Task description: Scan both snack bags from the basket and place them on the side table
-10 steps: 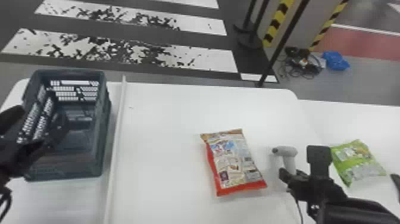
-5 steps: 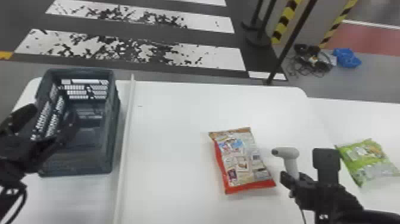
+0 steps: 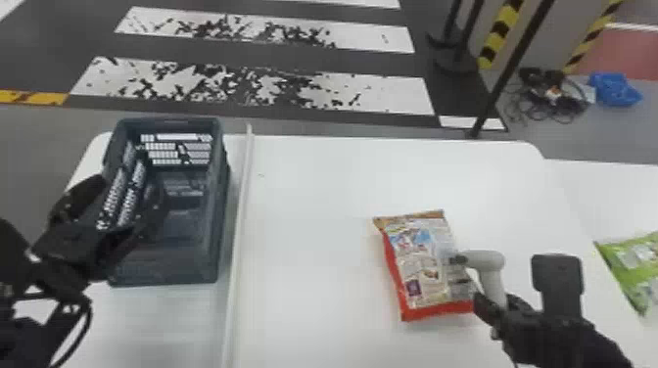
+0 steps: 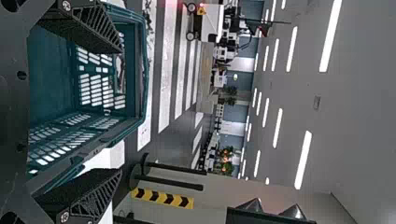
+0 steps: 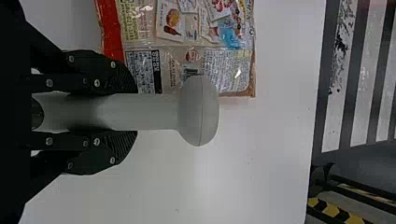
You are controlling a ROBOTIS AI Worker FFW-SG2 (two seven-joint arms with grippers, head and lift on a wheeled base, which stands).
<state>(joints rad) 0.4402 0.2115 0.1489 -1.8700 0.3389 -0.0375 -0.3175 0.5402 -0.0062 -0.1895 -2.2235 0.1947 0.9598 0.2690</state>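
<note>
My right gripper (image 3: 494, 313) is shut on the grey-white handheld scanner (image 3: 484, 264), whose head points at the red-edged snack bag (image 3: 426, 269) lying on the white table. In the right wrist view the right gripper (image 5: 123, 112) clasps the handle of the scanner (image 5: 198, 109), with the snack bag (image 5: 187, 51) beyond it. The green snack bag (image 3: 636, 269) lies on the side table at the right. My left gripper (image 3: 127, 210) is open over the left side of the dark basket (image 3: 220, 210); in the left wrist view the left gripper (image 4: 116, 109) has nothing between its fingers.
A white raised strip (image 3: 240, 220) runs along the table just right of the basket. The side table (image 3: 597, 195) adjoins the right edge of the main table (image 3: 318, 195). Behind, a dark pole (image 3: 509, 68) stands on the floor.
The head view has shifted, so the basket and tables stand farther right in it. The scanner's head has come closer to the red-edged bag. My left gripper stays open by the basket.
</note>
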